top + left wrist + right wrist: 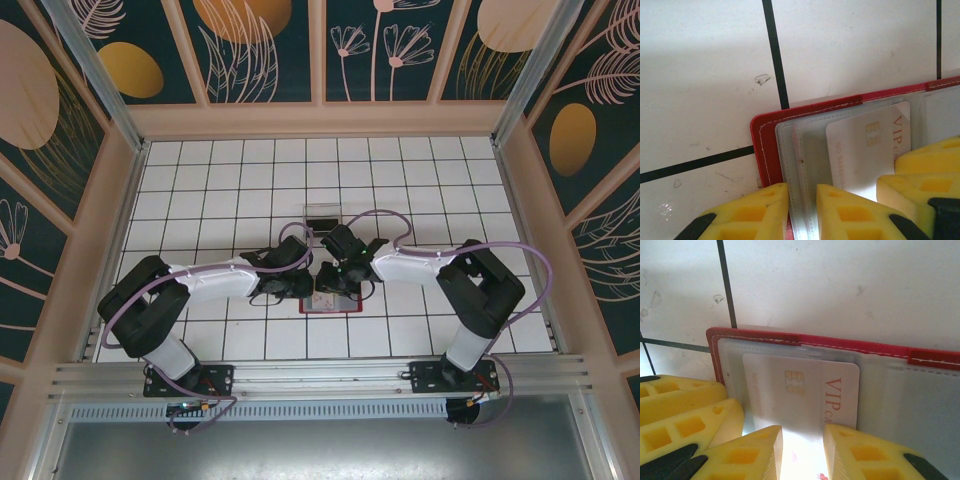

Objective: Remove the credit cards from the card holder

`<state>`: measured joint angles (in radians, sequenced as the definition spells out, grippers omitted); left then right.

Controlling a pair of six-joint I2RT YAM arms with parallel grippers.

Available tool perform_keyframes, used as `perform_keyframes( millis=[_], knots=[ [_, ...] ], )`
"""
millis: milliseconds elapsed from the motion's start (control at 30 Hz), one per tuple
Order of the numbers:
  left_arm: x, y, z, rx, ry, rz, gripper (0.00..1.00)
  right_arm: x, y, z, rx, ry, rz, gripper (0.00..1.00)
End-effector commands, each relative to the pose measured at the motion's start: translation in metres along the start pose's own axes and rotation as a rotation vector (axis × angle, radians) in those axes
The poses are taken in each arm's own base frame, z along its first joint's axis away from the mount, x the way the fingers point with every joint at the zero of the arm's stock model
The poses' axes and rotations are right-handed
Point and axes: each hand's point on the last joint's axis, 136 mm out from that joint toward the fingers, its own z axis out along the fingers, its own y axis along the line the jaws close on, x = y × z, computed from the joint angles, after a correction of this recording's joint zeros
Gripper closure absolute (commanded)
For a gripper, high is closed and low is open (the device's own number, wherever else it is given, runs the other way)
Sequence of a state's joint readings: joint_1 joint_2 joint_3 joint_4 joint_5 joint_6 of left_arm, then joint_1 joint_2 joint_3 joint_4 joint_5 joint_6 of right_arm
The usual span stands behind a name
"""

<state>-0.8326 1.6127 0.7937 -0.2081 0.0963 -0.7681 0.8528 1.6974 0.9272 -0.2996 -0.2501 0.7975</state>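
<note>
The red card holder (330,306) lies open on the tiled table, its clear inner sleeves (805,150) facing up. A white credit card (800,385) with a chip and red "VIP" lettering sticks partly out of a sleeve (865,145). My left gripper (802,189) stands over the holder's end (298,286), jaws a narrow gap apart, tips on the sleeve edges beside the red border (765,145). My right gripper (802,432) is over the card (337,276), jaws slightly apart. The card's flat face runs under both tips. Neither pinches anything that I can see.
A small clear plastic box (322,215) sits just beyond the holder. My two grippers crowd together: the right one's yellow fingers (920,167) show in the left wrist view, the left one's fingers (685,407) in the right wrist view. White tiles (230,180) surround the holder.
</note>
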Motion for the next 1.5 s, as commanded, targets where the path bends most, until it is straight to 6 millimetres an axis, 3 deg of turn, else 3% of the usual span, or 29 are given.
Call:
perform_keyframes(
  millis=[0, 100, 267, 500, 900, 1300, 1467],
  knots=[
    [0.018, 0.013, 0.004, -0.049, 0.061, 0.002, 0.76, -0.002, -0.007, -0.015, 0.056, -0.036, -0.011, 0.7],
    [0.02, 0.017, 0.006, -0.063, 0.067, 0.002, 0.76, -0.006, 0.005, -0.025, -0.008, -0.065, -0.011, 0.7],
    [0.022, 0.022, 0.008, -0.082, 0.073, 0.002, 0.77, -0.006, -0.001, -0.028, -0.018, -0.069, 0.01, 0.7],
    [0.024, 0.024, 0.01, -0.088, 0.082, -0.001, 0.78, 0.0, -0.02, -0.016, -0.002, -0.051, 0.032, 0.72],
    [0.025, 0.025, 0.011, -0.092, 0.087, -0.002, 0.79, 0.001, -0.017, -0.008, -0.061, -0.043, 0.022, 0.75],
    [0.027, 0.026, 0.011, -0.096, 0.092, -0.001, 0.79, 0.007, -0.027, 0.006, -0.056, -0.016, 0.03, 0.74],
    [0.027, 0.026, 0.011, -0.095, 0.092, -0.002, 0.79, 0.009, -0.021, 0.006, -0.123, -0.016, 0.023, 0.77]
  ],
)
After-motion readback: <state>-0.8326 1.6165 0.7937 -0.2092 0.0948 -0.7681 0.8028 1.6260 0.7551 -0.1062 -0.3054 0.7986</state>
